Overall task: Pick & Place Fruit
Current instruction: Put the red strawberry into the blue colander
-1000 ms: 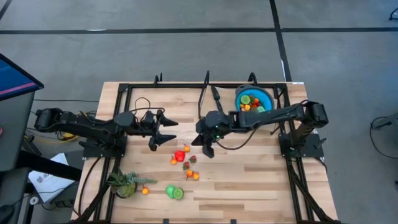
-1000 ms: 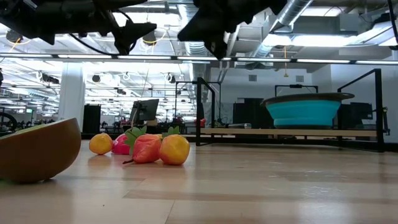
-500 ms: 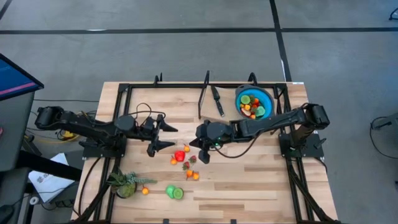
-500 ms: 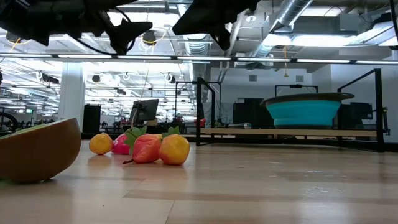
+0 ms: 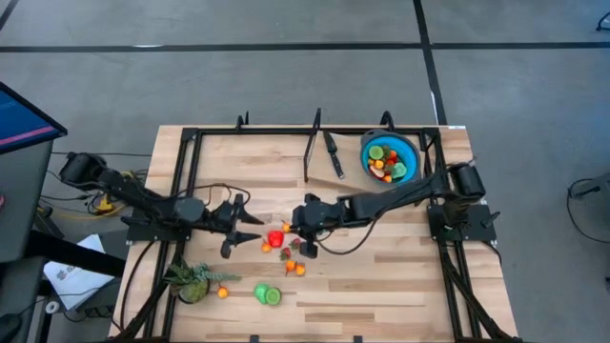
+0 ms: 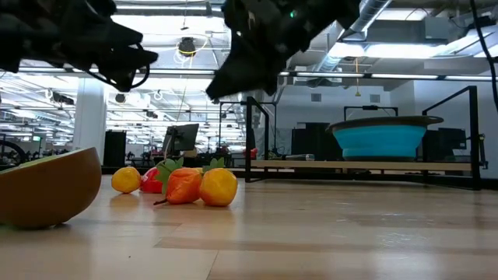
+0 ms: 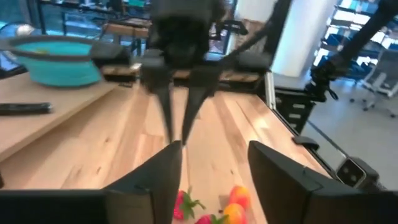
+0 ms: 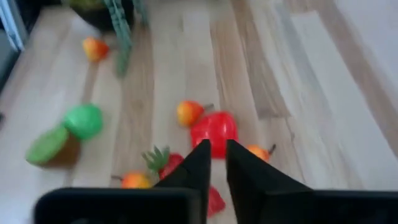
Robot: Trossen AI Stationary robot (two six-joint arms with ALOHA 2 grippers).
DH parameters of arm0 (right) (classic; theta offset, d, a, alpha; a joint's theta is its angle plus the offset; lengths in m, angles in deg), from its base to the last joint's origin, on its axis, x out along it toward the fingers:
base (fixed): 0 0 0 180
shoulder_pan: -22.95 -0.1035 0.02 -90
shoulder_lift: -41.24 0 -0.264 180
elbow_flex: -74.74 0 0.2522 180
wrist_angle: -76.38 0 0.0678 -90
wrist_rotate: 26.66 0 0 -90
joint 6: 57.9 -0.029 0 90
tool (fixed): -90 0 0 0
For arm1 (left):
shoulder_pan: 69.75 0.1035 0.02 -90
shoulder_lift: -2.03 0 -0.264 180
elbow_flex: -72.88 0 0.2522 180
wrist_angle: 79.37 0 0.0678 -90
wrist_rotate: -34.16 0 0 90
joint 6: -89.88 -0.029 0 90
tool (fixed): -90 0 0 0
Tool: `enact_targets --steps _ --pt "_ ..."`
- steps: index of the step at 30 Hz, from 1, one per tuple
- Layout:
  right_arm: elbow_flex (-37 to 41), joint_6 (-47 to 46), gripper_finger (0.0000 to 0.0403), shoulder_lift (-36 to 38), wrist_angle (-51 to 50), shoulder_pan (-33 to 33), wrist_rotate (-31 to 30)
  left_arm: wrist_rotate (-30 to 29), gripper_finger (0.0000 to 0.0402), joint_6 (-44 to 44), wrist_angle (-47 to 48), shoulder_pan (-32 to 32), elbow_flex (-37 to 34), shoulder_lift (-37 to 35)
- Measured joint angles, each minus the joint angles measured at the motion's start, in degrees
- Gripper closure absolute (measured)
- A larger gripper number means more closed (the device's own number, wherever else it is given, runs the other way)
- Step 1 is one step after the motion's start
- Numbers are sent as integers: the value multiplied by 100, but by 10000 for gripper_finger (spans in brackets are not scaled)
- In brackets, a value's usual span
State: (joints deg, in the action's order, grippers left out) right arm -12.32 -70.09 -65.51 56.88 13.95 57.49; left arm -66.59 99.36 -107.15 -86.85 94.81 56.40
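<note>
Several small toy fruits [image 5: 282, 250] lie in a loose cluster on the wooden table, among them a red one [image 8: 214, 130], an orange one [image 8: 188, 113] and a strawberry [image 7: 185, 205]. My right gripper [image 5: 306, 246] hangs just above the cluster's right side, pointing slantwise down, its fingers [image 8: 202, 163] open by only a narrow gap. My left gripper [image 5: 244, 236] stands level at the cluster's left, partly open, with nothing between its fingers. More fruit fills the blue bowl [image 5: 389, 157] at the far right.
A black-handled knife [image 5: 332, 152] lies left of the bowl. A spiky green plant [image 5: 191, 281] sits at the near left, with an orange fruit [image 5: 222, 292] and green fruits [image 5: 268, 294] beside it. A black frame [image 5: 191, 143] borders the table.
Both grippers have sunk toward the table. My left gripper has gone toward the near edge, to the left of the fruit cluster. My right gripper has moved toward the near edge and a little left, tipping down over the cluster. The fruits have stayed where they were.
</note>
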Motion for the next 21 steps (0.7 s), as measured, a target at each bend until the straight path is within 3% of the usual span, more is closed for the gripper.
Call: enact_targets --steps 12,21 --pt "-2 299 190 -683 -232 -11 105 -296 288 -61 -13 -356 -3 0" --pt "-2 530 164 -891 -108 -79 286 -300 298 -63 -9 -352 -3 0"
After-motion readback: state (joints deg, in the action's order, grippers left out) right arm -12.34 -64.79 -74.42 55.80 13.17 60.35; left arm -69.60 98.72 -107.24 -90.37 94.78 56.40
